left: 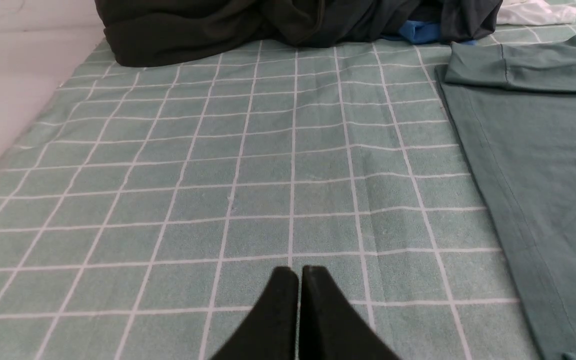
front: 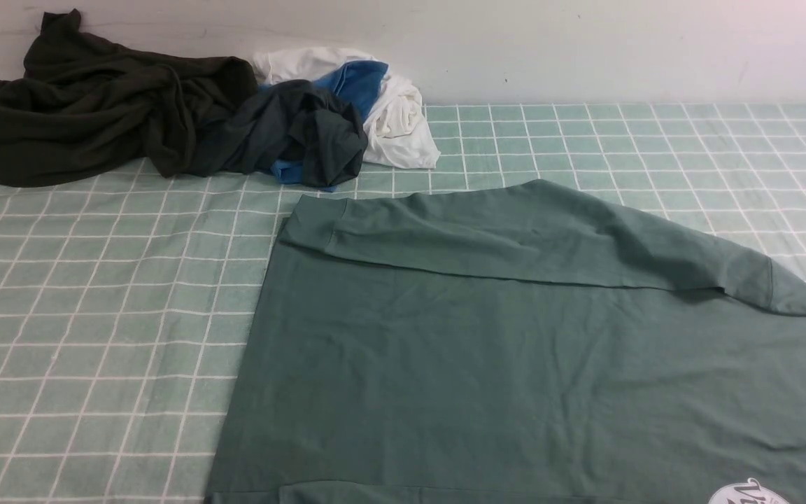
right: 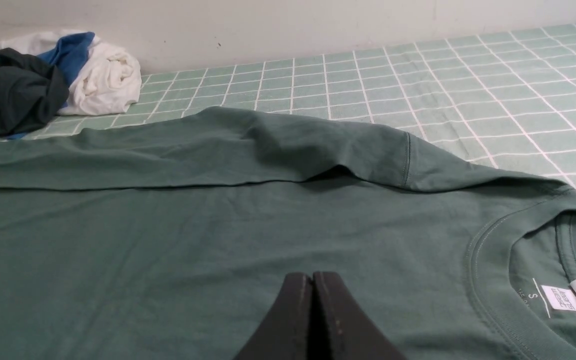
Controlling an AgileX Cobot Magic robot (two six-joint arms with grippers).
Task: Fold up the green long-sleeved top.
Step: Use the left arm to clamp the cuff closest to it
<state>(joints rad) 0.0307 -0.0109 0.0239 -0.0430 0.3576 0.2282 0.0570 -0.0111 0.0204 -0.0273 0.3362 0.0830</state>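
Front view is showing three crumpled garments lying bunched together at the far left, against the wall: one very dark olive-black garment, one dark grey-and-blue garment touching it, and one white garment just beside that. All are resting on the green checked cloth. To the right and nearer, the single green long-sleeved top is lying spread flat, with one sleeve lying folded across its far edge. The sleeve's cuff end is sitting near the pile. One white logo is peeking in at the lower right. Of the two grippers, the left gripper is hovering over bare cloth beside the top's side edge, its jaws pressed together and holding nothing. The right gripper is hanging over the top's body near the collar, its jaws likewise closed and empty.
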